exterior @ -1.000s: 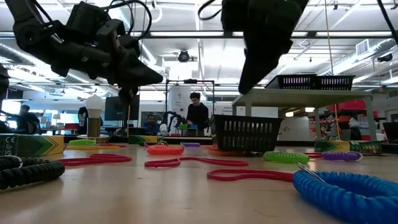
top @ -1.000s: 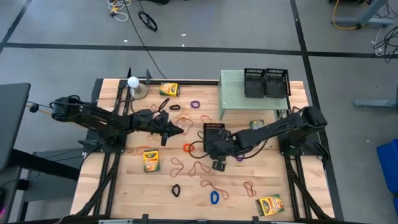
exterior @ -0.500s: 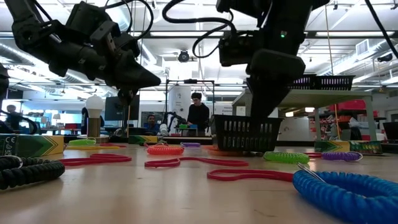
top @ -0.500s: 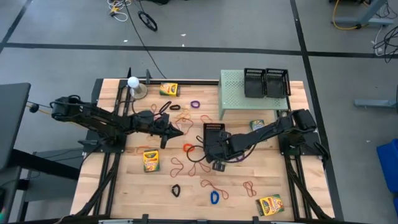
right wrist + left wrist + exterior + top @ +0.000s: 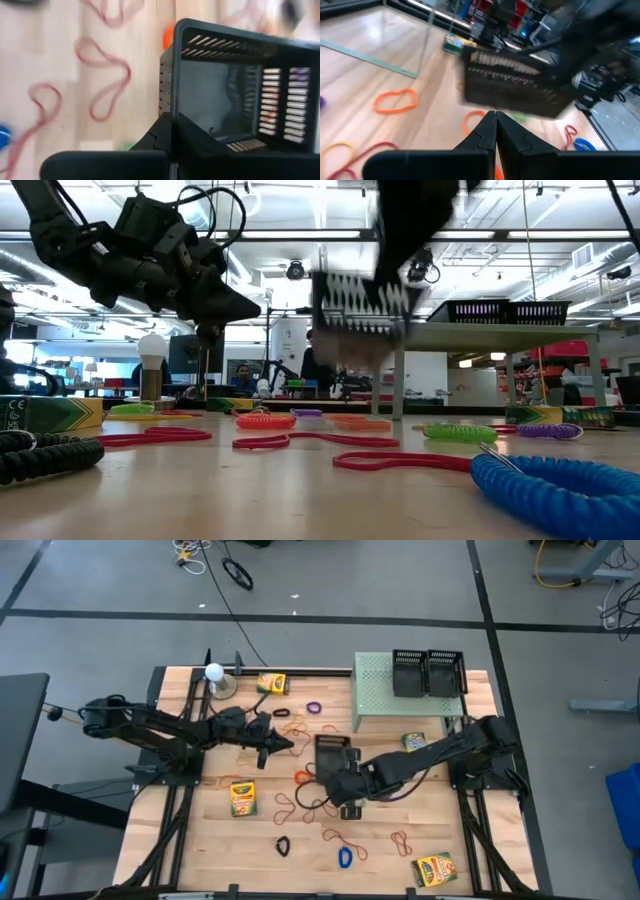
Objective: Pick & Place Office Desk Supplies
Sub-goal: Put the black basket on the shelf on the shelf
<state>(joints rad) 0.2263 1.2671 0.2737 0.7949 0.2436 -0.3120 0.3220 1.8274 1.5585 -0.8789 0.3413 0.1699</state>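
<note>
Right gripper (image 5: 338, 772) fingers pinching the wall of a black mesh tray (image 5: 358, 302), carrying it blurred above the surface (image 5: 380, 845) among rubber bands (image 5: 291, 807), left gripper (image 5: 285, 748) fingers pressed together, gripping nothing, hovering mid-surface

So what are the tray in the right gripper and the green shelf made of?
The black tray held by the right gripper looks like matte metal mesh or slotted plastic, judging by its rows of slots. The green shelf looks like painted perforated sheet metal.
</note>
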